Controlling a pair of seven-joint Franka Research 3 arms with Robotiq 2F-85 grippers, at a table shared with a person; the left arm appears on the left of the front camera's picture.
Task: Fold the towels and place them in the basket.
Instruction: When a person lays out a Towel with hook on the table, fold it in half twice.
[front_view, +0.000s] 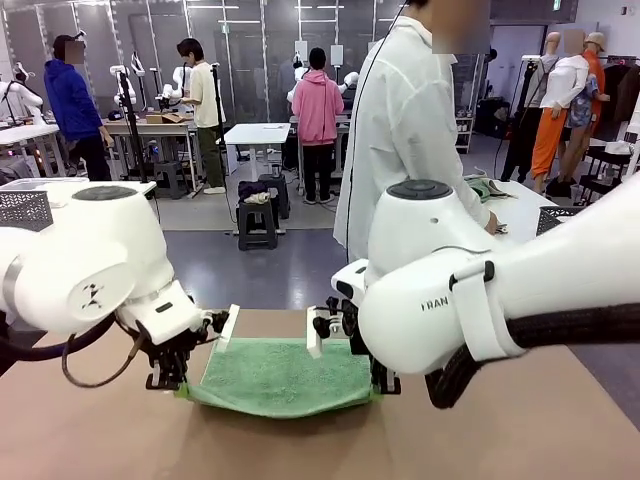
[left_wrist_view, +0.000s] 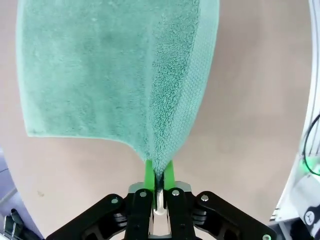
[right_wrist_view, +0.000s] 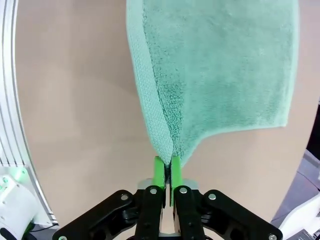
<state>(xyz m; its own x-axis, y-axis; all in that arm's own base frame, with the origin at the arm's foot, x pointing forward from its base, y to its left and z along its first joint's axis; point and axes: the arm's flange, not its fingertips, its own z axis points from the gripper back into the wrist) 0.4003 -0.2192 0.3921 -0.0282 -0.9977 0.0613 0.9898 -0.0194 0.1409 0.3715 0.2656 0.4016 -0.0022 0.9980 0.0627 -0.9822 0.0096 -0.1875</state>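
Observation:
A mint green towel (front_view: 282, 376) lies spread on the brown table (front_view: 300, 450), with its two near corners lifted. My left gripper (front_view: 182, 386) is shut on the near left corner. In the left wrist view the towel (left_wrist_view: 115, 75) hangs away from the left gripper (left_wrist_view: 159, 171), pinched between the green pads. My right gripper (front_view: 385, 386) is shut on the near right corner; the right wrist view shows the towel (right_wrist_view: 225, 65) bunched into the right gripper (right_wrist_view: 165, 166). The dark perforated basket (front_view: 558, 218) stands far off at the right on a side table.
A person in a white coat (front_view: 400, 130) stands at the far side of the table. A paler grey perforated bin (front_view: 25, 210) sits at the far left. Bare brown table surface surrounds the towel on all sides.

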